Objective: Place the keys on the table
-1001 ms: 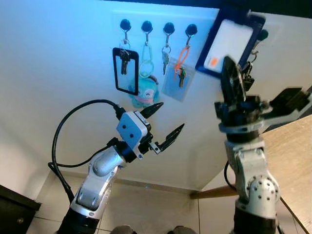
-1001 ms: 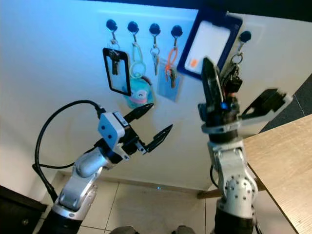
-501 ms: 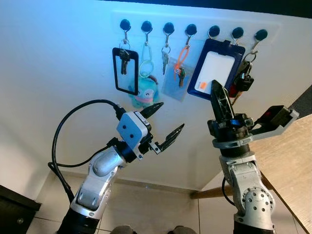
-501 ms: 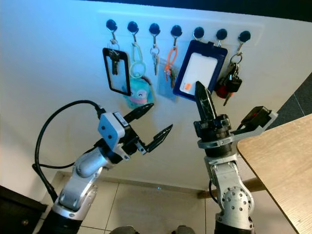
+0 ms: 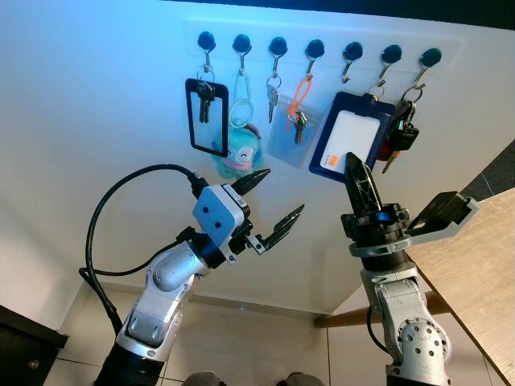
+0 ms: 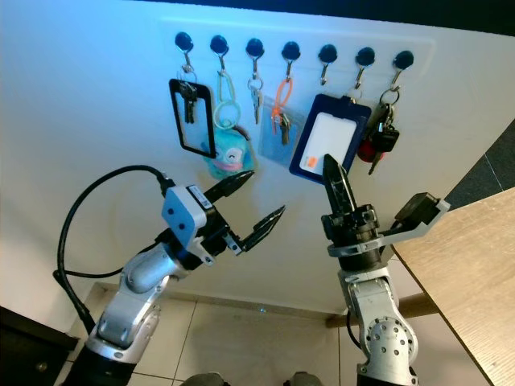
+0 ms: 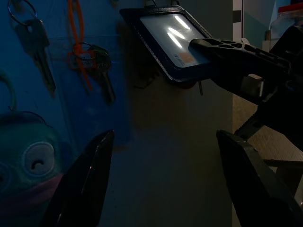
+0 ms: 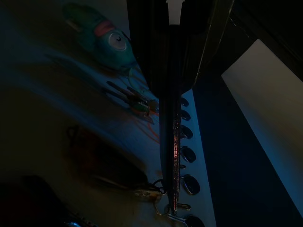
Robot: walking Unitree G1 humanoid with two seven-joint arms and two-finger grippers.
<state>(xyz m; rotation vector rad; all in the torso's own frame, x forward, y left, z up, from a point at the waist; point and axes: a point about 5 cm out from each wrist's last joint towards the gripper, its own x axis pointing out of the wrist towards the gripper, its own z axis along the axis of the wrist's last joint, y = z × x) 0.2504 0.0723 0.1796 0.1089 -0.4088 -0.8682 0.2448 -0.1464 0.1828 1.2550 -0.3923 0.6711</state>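
Right end effector (image 5: 354, 173): lowered from a second ago, fingers pinched on the badge (image 5: 348, 138), now on its hook and below the row.
Left end effector (image 5: 273, 199): spread wide, idle.
Tabletop (image 5: 475, 265): at right, nothing laid there yet.
Keys (image 5: 402, 137): hang beside the badge.
Hooks (image 5: 314, 50): other keys, green toy (image 5: 239, 154) remain.

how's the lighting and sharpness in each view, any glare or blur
Left and right eye views: bright and sharp, with a blue cast on the wall fading to white on the right. Left wrist view: dim, the left gripper fingers soft in the foreground, glare streaks on the blue badge holder. Right wrist view: very dark, the right gripper a near silhouette, the hooks faintly lit.
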